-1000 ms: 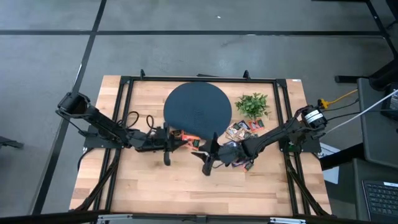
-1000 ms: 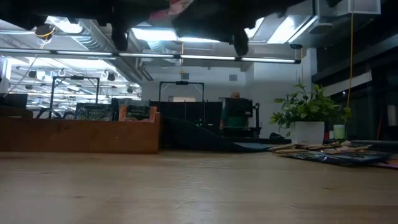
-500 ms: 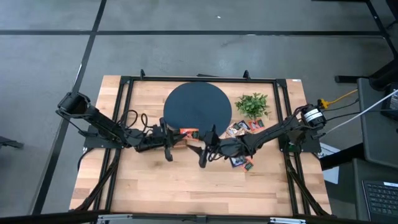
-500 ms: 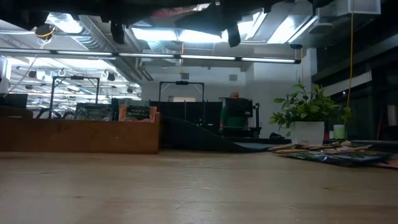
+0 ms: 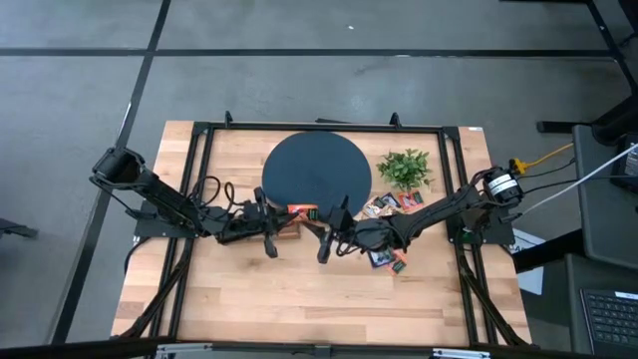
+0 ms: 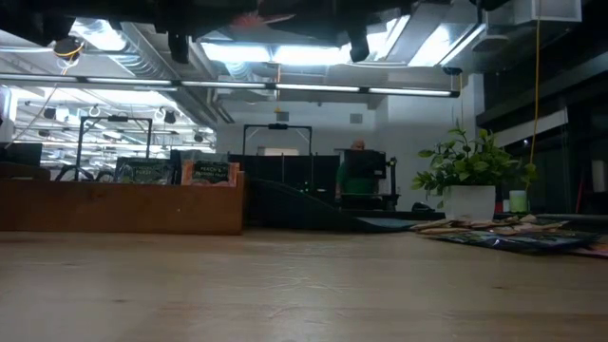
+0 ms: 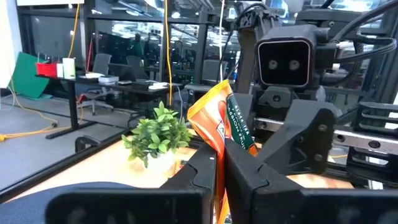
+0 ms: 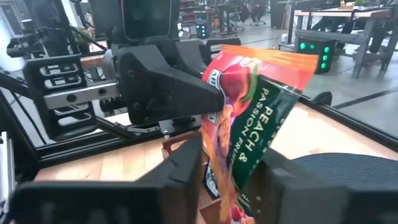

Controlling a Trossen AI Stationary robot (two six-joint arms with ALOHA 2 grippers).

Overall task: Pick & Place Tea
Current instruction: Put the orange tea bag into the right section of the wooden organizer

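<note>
Right wrist view: I see one orange-red and green foil tea sachet (image 8: 249, 118) standing upright in mid-air between the two arms, my task's thing.
Left gripper (image 7: 219, 168): its dark fingers (image 7: 199, 171) are pressed together on the sachet's edge, above the table just beside the round dark disc (image 5: 317, 170).
Right gripper (image 8: 230, 180): its fingers bracket the same sachet's lower part; I cannot tell whether they pinch it or only stand around it.
Change: over the last second the right arm has risen a little, and both grippers now meet at the sachet, so I judge a hand-over is under way.
Remaining sachets (image 5: 384, 207): heaped on the wooden table (image 5: 299, 299) near the small green potted plant (image 5: 405, 168).
Risk: releasing early could drop it.
</note>
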